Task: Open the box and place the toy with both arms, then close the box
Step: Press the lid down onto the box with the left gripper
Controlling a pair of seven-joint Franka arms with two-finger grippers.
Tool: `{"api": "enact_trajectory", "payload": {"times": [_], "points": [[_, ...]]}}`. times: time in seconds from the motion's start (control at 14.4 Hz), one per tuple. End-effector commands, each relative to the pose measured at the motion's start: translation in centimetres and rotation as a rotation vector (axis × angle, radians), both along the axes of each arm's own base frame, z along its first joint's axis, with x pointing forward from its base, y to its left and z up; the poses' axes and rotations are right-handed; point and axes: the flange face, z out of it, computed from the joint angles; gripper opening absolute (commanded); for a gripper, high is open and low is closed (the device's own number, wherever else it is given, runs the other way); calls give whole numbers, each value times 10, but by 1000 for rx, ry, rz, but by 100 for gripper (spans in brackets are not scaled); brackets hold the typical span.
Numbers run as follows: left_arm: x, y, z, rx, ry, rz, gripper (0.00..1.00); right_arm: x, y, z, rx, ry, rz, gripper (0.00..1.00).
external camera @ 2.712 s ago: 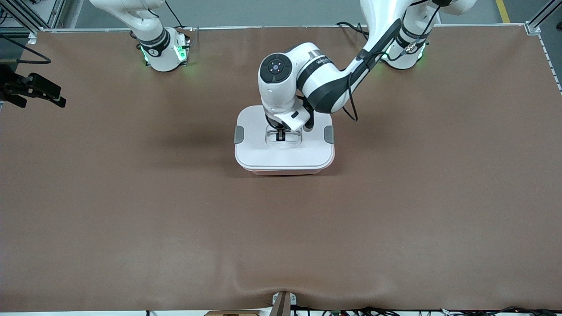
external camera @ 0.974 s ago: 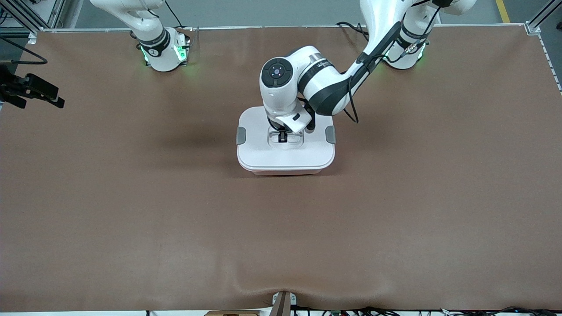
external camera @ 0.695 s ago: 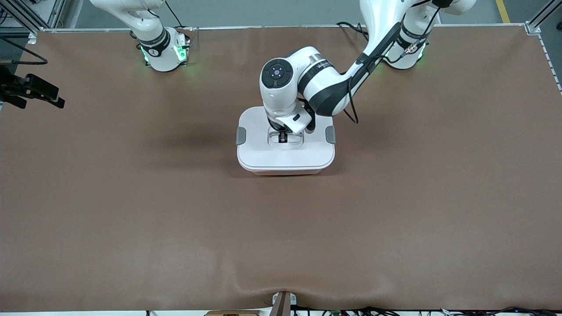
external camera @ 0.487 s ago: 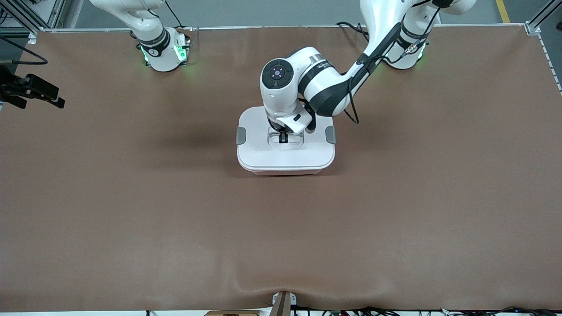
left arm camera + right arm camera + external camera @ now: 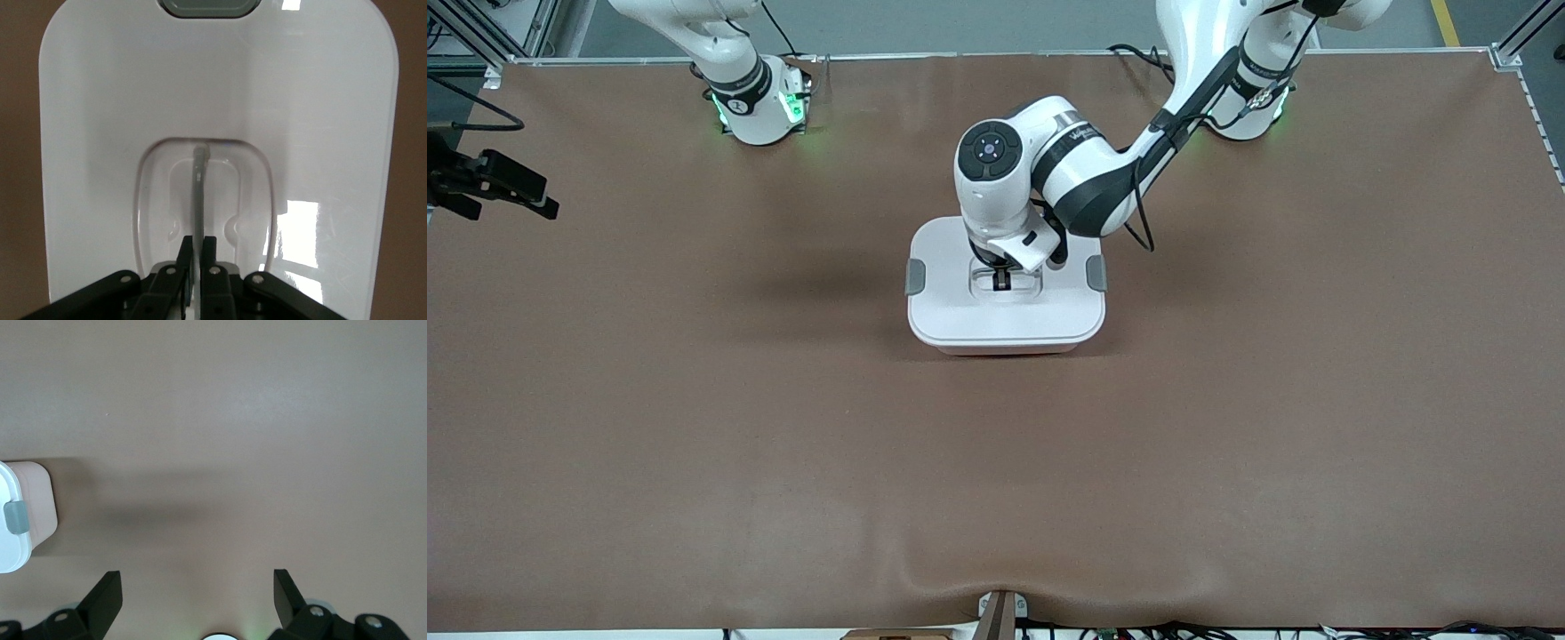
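The box stands mid-table with its white lid on; only a thin pink strip of the tub shows under it. Grey clips sit at both ends. My left gripper is down in the lid's recess, shut on the clear handle; its own view shows the fingers pinching that thin bar. My right gripper is open and empty, high over bare table toward the right arm's end, and the box's corner lies off to one side of it. The toy is hidden.
Brown mat covers the table. My black right gripper pokes in at the right arm's end. The arm bases stand along the edge farthest from the front camera.
Over the earlier frames the lid in my left gripper has sunk onto the tub and shifted slightly toward the left arm's end; less pink shows. The last second shows almost no movement.
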Motion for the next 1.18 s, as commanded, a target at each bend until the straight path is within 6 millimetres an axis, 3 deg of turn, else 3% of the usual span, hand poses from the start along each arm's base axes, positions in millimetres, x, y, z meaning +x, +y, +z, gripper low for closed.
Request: {"api": "enact_trajectory", "payload": {"times": [0.0,0.07,0.28,0.35,0.42,0.49,0.7,0.83,1.11], "points": [[16,8,-7,-4,0,51,0,0,1,2,7,0,-5,100],[22,14,-8,-4,1,67,0,0,1,2,7,0,-5,100],[2,-5,-30,17,15,15,0,0,2,2,7,0,-3,100],[2,-6,-26,13,9,4,13,0,2,2,7,0,-3,100],[9,1,-23,9,7,11,64,0,2,2,7,0,-3,100],[10,1,-18,3,2,9,100,0,2,2,7,0,-3,100],[16,6,21,-13,-43,-5,100,0,2,2,7,0,-3,100],[39,36,43,-14,-35,5,100,0,2,2,7,0,-3,100],[54,65,71,0,-26,-48,100,0,2,2,7,0,-3,100]]}}
